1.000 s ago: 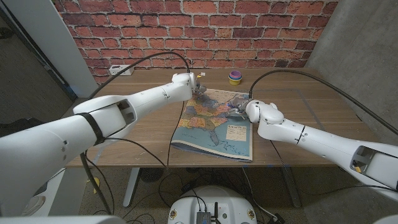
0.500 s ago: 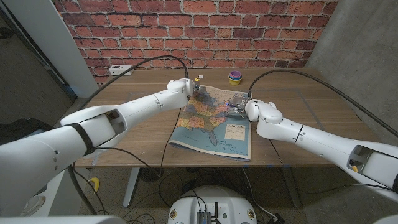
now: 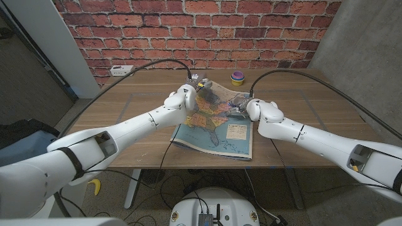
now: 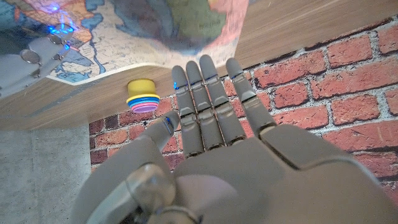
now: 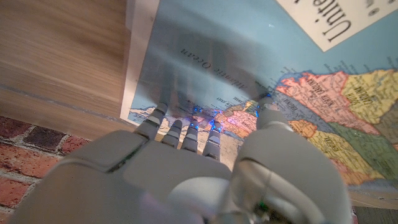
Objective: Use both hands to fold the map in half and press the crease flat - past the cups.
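**Map's far edge lifting off the desk**

The map [image 3: 217, 122] lies mid-desk [image 3: 125, 119], far-left corner raised by the left hand [image 3: 200, 86]; its grasp I cannot tell. The right hand [image 3: 240, 105] presses fingers on the far-right edge. Cups [image 3: 237, 78] stand beyond.

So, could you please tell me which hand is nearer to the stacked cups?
Left. The left hand is at the map's far left corner, just left of the cups; the right hand sits nearer the robot.

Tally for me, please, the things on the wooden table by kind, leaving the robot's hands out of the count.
Map: 1
Stack of coloured cups: 1
White power strip: 1
Total: 3
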Controlling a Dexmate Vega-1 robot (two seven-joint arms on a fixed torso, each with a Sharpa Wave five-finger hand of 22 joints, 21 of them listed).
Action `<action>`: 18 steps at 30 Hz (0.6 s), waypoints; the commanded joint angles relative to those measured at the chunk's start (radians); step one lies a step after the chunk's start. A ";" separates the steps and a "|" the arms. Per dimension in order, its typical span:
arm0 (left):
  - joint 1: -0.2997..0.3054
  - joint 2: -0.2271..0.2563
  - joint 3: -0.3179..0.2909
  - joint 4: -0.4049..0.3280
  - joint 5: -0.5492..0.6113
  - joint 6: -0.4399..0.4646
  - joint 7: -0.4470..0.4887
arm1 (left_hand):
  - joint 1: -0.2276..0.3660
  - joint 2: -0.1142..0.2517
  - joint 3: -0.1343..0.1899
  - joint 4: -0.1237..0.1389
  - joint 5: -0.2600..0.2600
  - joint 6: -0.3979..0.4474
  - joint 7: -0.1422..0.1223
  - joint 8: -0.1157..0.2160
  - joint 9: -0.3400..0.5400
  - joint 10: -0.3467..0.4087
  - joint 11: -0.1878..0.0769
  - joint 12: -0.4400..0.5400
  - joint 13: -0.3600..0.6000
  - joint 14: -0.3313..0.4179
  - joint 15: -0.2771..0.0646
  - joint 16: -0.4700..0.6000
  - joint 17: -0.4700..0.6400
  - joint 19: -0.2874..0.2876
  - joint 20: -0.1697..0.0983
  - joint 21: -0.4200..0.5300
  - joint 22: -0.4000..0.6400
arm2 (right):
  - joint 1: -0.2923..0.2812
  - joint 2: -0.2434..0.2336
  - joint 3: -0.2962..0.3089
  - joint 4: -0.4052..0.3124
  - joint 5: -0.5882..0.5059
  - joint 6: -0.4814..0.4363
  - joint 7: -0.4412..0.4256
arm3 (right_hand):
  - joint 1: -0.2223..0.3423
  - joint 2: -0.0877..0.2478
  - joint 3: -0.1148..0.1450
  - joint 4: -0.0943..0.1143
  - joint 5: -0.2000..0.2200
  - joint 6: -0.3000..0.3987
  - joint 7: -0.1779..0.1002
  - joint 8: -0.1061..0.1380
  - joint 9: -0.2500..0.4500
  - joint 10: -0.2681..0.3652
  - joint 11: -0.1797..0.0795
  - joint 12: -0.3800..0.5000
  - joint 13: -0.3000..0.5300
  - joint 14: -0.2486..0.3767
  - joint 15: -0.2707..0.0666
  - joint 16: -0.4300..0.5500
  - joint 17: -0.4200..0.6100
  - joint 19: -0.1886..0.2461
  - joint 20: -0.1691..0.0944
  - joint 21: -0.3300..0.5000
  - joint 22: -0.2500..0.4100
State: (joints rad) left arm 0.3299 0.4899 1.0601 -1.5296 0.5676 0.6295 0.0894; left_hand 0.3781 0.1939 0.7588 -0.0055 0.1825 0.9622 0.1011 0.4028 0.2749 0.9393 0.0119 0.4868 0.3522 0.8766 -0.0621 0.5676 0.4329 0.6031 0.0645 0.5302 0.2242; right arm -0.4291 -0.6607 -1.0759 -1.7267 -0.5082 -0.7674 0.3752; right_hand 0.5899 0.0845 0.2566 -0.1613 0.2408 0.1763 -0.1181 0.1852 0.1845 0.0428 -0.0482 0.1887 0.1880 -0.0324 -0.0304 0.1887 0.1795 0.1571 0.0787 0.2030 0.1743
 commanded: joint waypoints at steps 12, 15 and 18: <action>-0.048 -0.065 0.079 0.031 0.226 0.184 -0.199 | 0.050 -0.012 0.013 -0.048 0.016 0.086 0.008 0.088 0.138 0.059 -0.010 0.163 0.244 0.094 -0.036 0.120 0.128 0.098 -0.065 0.219 0.057 | 0.013 0.017 0.003 0.036 0.005 0.021 0.005 | 0.011 -0.005 0.000 0.004 0.006 -0.001 0.001 0.004 0.003 0.000 0.001 0.005 0.003 0.001 0.002 0.004 0.001 0.008 0.000 0.001 0.002; -0.065 -0.085 0.088 0.076 0.216 0.187 -0.231 | 0.044 -0.009 0.021 -0.043 0.017 0.067 0.010 0.072 0.129 0.042 -0.003 0.144 0.228 0.081 -0.028 0.099 0.111 0.079 -0.056 0.216 0.048 | 0.012 0.019 0.003 0.039 0.006 0.021 0.003 | 0.011 -0.005 0.000 0.004 0.006 -0.001 0.001 0.004 0.003 0.000 0.000 0.005 0.003 0.001 0.001 0.004 0.001 0.008 0.000 0.000 0.002; -0.083 -0.103 0.104 0.118 0.211 0.193 -0.260 | 0.039 -0.008 0.024 -0.039 0.017 0.066 0.012 0.067 0.125 0.039 0.004 0.144 0.231 0.070 -0.022 0.092 0.112 0.068 -0.051 0.212 0.043 | 0.012 0.018 0.004 0.041 0.009 0.022 0.003 | 0.012 -0.005 -0.001 0.005 0.007 -0.001 0.001 0.004 0.003 0.000 0.000 0.006 0.004 -0.001 0.001 0.004 0.001 0.008 -0.001 0.000 0.002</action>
State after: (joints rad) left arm 0.3132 0.4460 1.0996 -1.5200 0.7371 0.7483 -0.0277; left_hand 0.4263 0.1875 0.7717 -0.0460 0.1970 1.0333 0.1127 0.4737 0.4011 0.9830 0.0126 0.6307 0.5794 0.9558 -0.0868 0.6651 0.5432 0.6797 0.0133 0.7436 0.2691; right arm -0.4195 -0.6472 -1.0740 -1.6985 -0.5057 -0.7506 0.3810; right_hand 0.5940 0.0804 0.2567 -0.1613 0.2407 0.1763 -0.1182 0.1849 0.1843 0.0428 -0.0482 0.1887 0.1880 -0.0324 -0.0304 0.1887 0.1794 0.1569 0.0787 0.1954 0.1747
